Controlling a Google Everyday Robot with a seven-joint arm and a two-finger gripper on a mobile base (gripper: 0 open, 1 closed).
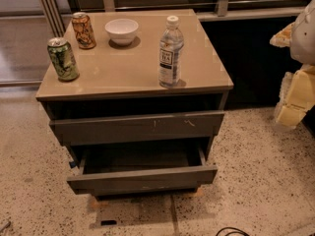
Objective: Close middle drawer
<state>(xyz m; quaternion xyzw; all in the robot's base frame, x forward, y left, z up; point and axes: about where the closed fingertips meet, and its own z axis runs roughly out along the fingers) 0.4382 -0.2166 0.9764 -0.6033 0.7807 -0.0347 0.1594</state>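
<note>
On the left of the cabinet top (123, 73) stood a green can (62, 59); behind it, a bit to the right, stood an orange can (83, 30); next came a white bowl (121, 30); then a bottle (171, 52) near the right front edge. All four stood upright, high above the drawers, so a soft push low down would likely not knock them; a hard bang might shake the tall bottle.

Under the top was the top drawer (123, 128), the one with white scratches; below it the middle drawer (142, 177) was pulled far out, so its dark inside showed, and I saw nothing in it; its plain front sat well in front of the scratched one, over the floor (256, 181). It had no handle, so I think the way to shut it was a flat push on the front, near the middle, so it would slide straight.

Far on the right was the gripper (293, 95), white and yellow, up in the air beside the cabinet and well apart from the middle drawer; it touched nothing; I could not tell if it was wide or narrow. The job was not yet done; I think the gripper needed to go down and left to reach that front.
</note>
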